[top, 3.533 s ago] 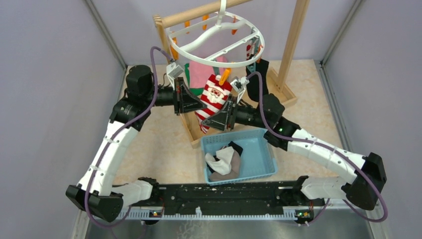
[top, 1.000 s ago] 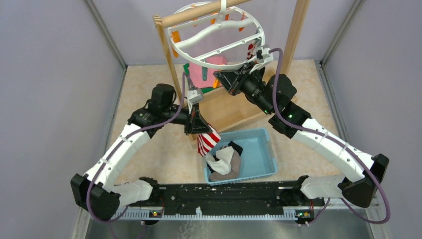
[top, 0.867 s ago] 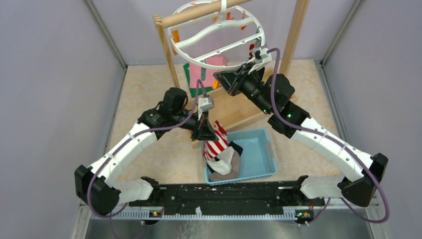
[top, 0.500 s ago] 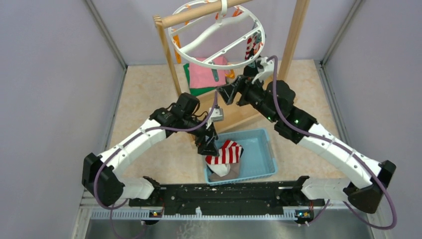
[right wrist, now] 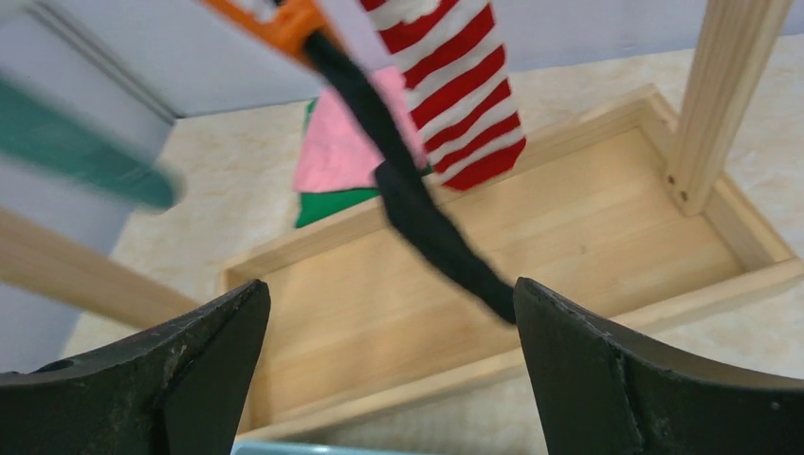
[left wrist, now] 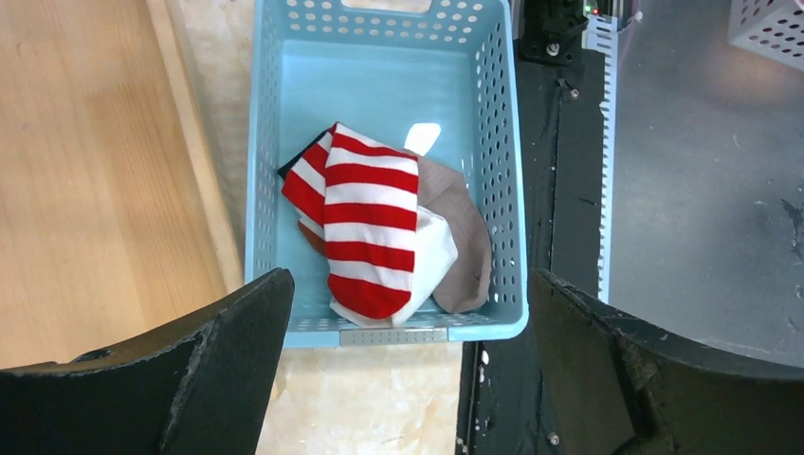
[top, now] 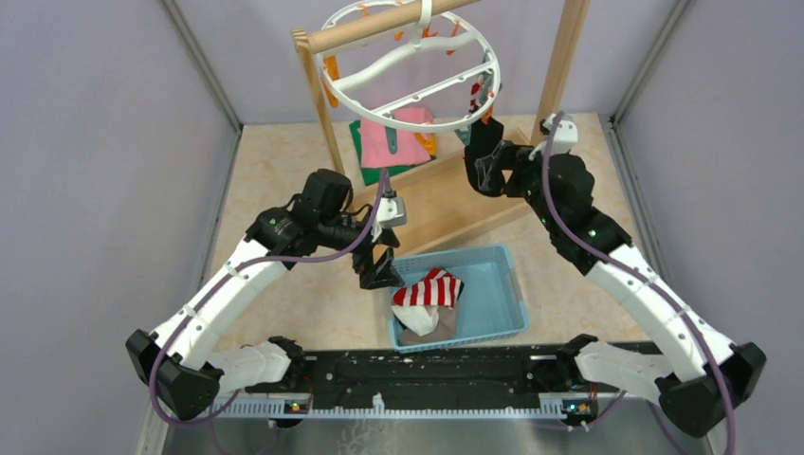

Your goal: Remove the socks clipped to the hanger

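- Top: the hanger (top: 412, 66) hangs on the rod (top: 318, 38), socks (top: 477, 95) clipped; a bump from the right gripper (top: 482, 163) would swing it.
- Left wrist: left gripper (left wrist: 406, 303) spread, empty, over the basket (left wrist: 268, 142).
- Right wrist: fingers (right wrist: 645, 379) parted either side of a blurred black sock (right wrist: 427, 223), apparently untouched; closing could miss.

Light blue perforated basket (top: 488, 294) on beige marbled tabletop (top: 284, 161), just beside wooden stand (top: 446, 199); 2 uprights (top: 559, 66), 1 round rod (top: 356, 30) across top.

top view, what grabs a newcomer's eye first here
The big white hanger hangs from the wooden rod at the back, a black sock dangling under it. Nearer, a red-and-white striped sock lies in the blue basket, with the open left claw beside the basket.
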Motion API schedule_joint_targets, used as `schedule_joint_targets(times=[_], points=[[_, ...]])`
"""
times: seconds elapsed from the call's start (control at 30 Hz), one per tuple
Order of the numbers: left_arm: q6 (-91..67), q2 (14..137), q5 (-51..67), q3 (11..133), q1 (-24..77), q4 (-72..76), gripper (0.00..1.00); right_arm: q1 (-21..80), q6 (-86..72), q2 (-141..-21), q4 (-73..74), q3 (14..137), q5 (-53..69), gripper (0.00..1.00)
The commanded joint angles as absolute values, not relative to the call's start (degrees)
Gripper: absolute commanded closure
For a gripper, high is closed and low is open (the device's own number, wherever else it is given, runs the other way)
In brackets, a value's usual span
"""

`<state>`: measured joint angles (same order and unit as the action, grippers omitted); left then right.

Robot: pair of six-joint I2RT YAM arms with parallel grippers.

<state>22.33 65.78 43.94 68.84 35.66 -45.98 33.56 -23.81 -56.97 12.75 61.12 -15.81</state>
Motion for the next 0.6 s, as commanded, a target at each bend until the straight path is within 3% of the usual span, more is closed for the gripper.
schedule_joint_targets(times=[0.0, 0.13, 0.2, 0.33, 0.57], points=[[24.32, 63.39, 43.51, 71.43, 35.22, -49.52, 0.01, 27.98, -16.36, -64.22, 3.79, 63.36, -10.04, 0.03], [24.68, 62.71, 43.28, 73.41, 34.95, -52.18, 0.01, 26.68, -14.03, -69.90, -3.59, 64.78, -4.54, 0.17], [24.65, 62.67, 43.19, 74.50, 34.62, -52.99, 0.01, 26.66, -13.53, -72.16, -4.50, 65.59, -4.03, 0.41], [23.82, 62.19, 44.13, 76.59, 33.60, -52.89, 0.01, 26.72, -14.96, -70.19, -8.57, 62.65, -0.86, 0.98], [20.95, 62.08, 46.01, 78.19, 30.01, -50.44, 0.01, 27.97, -19.72, -65.74, -9.95, 59.78, 7.11, 1.00]])
